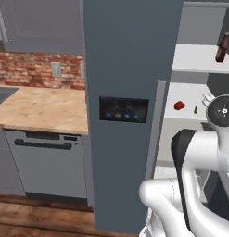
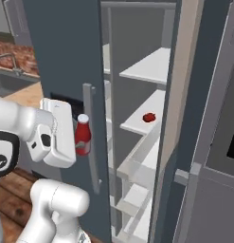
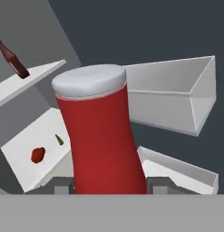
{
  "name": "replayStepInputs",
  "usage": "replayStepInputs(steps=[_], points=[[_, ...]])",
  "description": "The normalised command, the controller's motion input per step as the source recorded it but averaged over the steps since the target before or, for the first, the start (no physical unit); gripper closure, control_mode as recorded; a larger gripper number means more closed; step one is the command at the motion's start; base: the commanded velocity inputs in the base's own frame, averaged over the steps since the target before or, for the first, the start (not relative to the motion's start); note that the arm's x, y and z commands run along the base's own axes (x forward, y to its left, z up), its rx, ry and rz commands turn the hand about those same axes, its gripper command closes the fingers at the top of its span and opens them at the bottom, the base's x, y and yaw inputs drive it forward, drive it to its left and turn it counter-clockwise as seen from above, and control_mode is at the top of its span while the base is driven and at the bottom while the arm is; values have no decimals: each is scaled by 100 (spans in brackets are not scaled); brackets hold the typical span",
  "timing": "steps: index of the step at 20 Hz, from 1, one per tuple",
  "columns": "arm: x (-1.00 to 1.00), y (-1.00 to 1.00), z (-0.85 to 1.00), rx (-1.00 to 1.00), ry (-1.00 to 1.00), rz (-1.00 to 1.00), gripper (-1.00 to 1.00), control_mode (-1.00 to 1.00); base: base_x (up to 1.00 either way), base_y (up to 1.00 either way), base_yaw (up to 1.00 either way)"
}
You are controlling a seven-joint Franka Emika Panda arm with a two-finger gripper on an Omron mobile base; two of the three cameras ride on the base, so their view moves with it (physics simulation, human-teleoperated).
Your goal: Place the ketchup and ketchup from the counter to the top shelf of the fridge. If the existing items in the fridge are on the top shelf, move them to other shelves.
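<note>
My gripper [image 2: 80,144] is shut on the bright red ketchup bottle [image 2: 83,132] with a white cap, held upright in front of the open fridge [image 1: 130,92]. In the hand view this bottle [image 3: 102,136] stands between my fingertips [image 3: 61,186]. The dark brownish-red ketchup bottle [image 1: 221,47] stands on the top shelf [image 1: 199,59], also seen tilted in the hand view [image 3: 12,58]. One shelf lower lie the small red lump [image 1: 179,105] [image 3: 37,154] [image 2: 148,117] and the tiny green thing [image 1: 196,109] [image 3: 59,140]. The counter [image 1: 41,109] lies to the left.
The fridge's grey door [image 2: 66,57] with its long handle [image 2: 91,137] stands just behind my hand. White door bins [image 3: 177,99] hang to the right in the hand view. A sink [image 2: 9,83] and a dishwasher front [image 1: 46,162] are on the left.
</note>
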Motion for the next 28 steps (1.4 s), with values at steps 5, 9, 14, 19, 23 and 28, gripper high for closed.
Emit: replayStepInputs(steps=[5, 9, 14, 19, 23, 28], points=[[0, 0, 0, 0, 0, 0, 100, 100, 35, -30, 17], [0, 0, 0, 0, 0, 0, 100, 100, 28, -46, 17], [0, 0, 0, 0, 0, 0, 100, 100, 25, -51, 15], [0, 0, 0, 0, 0, 0, 100, 100, 24, -36, 13], [0, 0, 0, 0, 0, 0, 100, 100, 17, -35, 15], [0, 0, 0, 0, 0, 0, 100, 100, 1, -64, 19]])
